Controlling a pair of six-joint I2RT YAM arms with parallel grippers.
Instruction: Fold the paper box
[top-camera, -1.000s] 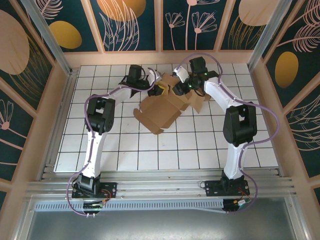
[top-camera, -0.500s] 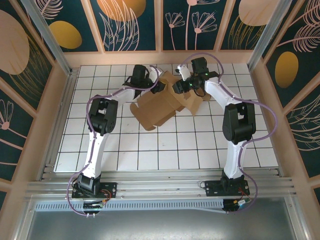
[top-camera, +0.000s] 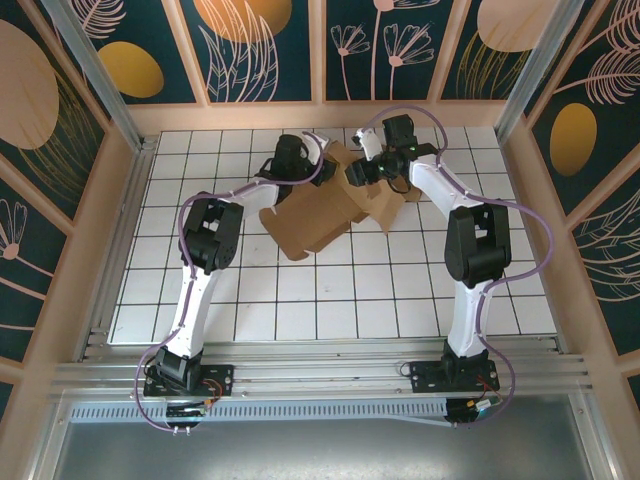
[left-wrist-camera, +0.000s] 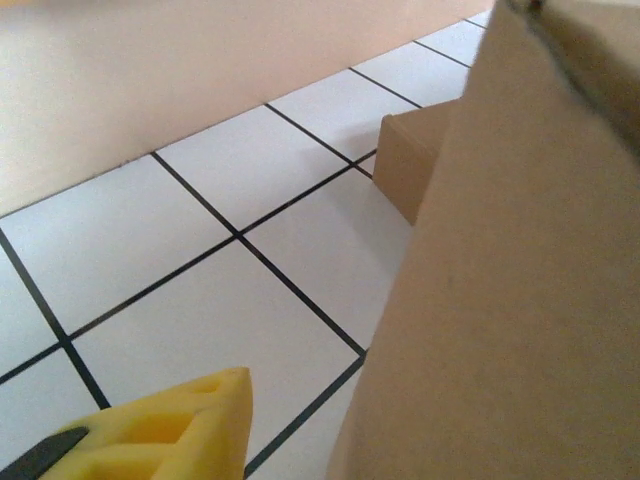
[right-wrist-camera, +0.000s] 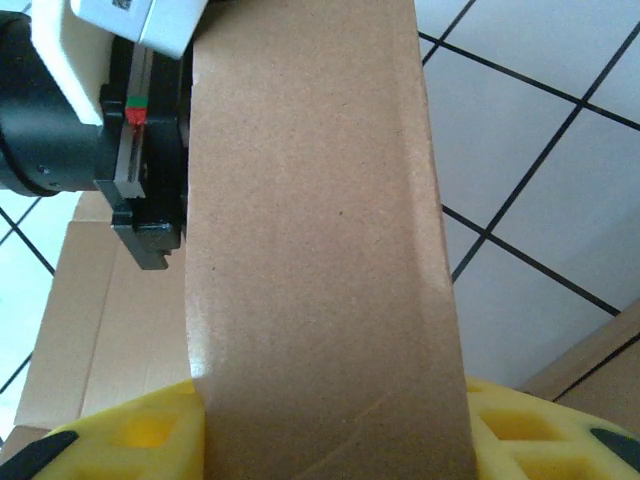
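Cardboard takes up the far middle of the tiled table (top-camera: 250, 290). The paper box (top-camera: 318, 215) lies there as a half-raised shell, its broad brown body angled toward the near left and loose flaps sticking out at its far right end. I judge the fold to be under way but well short of done. Some walls are partly lifted, yet no closed box shape shows and the end flaps look untucked. Raising the remaining walls and tucking the flaps is what is left.

The right gripper (top-camera: 362, 176) sits at the box's far edge. Its wrist camera shows a long cardboard panel (right-wrist-camera: 310, 250) running between its two yellow fingers (right-wrist-camera: 530, 435), which press it from both sides, so it is clamped on the box. The left gripper (top-camera: 306, 168) is at the box's far left corner, near the right one.

I cannot tell whether the left claw grips anything. Its camera shows one yellow finger (left-wrist-camera: 170, 425) over bare tiles, apart from the cardboard, and the other finger is hidden behind the large brown sheet. A small flap (left-wrist-camera: 408, 165) stands on the tiles near the back wall (left-wrist-camera: 200, 70). From above, both wrists cover the box's far edge, so which panel each touches and how the creases run is hard to make out.
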